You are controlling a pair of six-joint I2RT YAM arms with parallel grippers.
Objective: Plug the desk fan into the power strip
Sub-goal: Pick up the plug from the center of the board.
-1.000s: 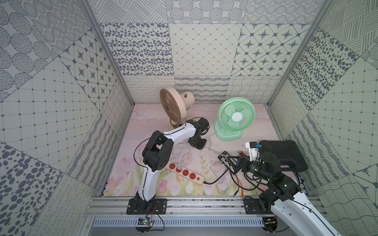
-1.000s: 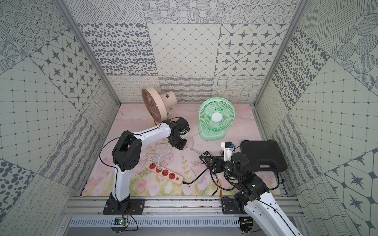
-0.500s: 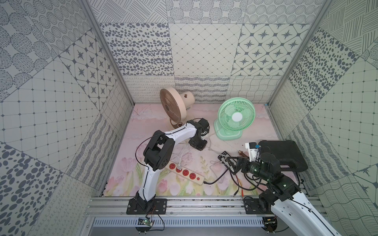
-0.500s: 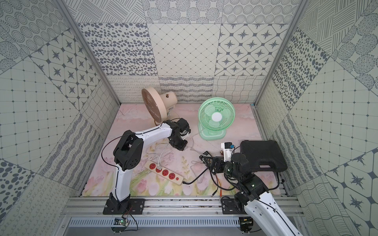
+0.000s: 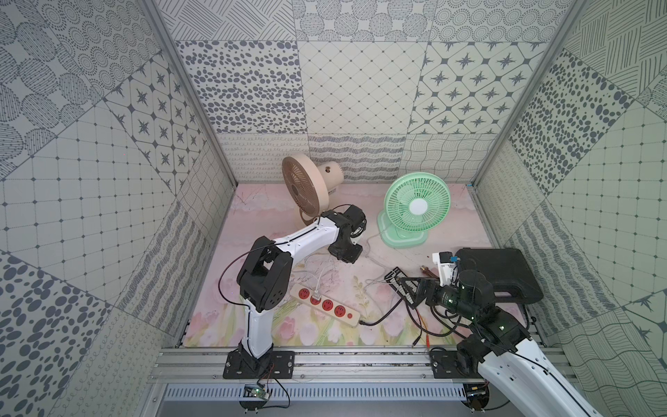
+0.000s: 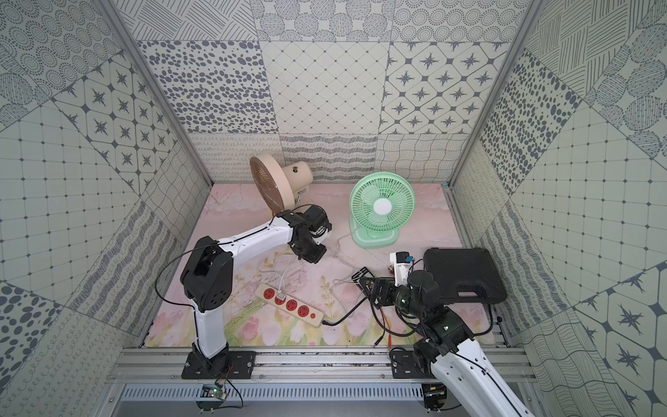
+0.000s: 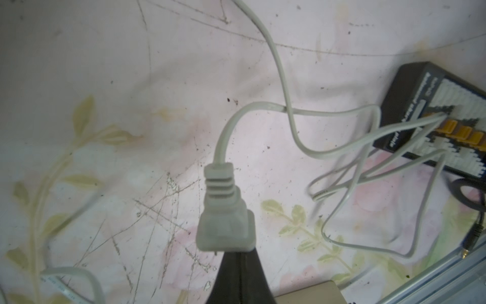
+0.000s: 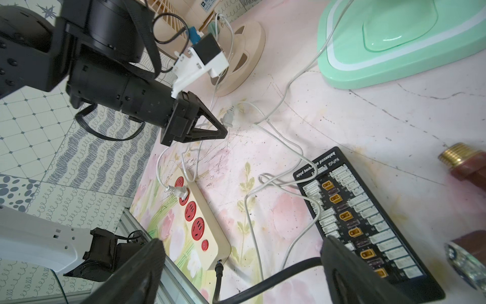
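The cream power strip (image 5: 325, 305) (image 6: 294, 306) (image 8: 200, 218) lies near the front of the mat, with a white plug (image 8: 178, 192) in its second red socket. My left gripper (image 7: 240, 263) (image 8: 223, 129) is behind it, shut on the prong end of a grey plug (image 7: 226, 218) (image 8: 228, 117). That plug's pale cord (image 7: 284, 86) runs toward the green desk fan (image 5: 415, 209) (image 6: 380, 207). A beige desk fan (image 5: 306, 187) (image 6: 274, 186) stands at the back left. My right gripper (image 8: 242, 252) (image 5: 408, 289) hangs open over the strip's black cord (image 8: 263, 281).
A black connector board (image 8: 363, 223) (image 5: 399, 285) lies under my right gripper, with loose pale cords draped over it. At the right sit a black case (image 5: 498, 274) and a brass-ended fitting (image 8: 462, 163). Thin red and black leads (image 5: 422, 335) trail by the front rail.
My left gripper's jaws have closed onto the grey plug. The left arm has risen a little, its elbow swinging left, and the right arm has not moved.
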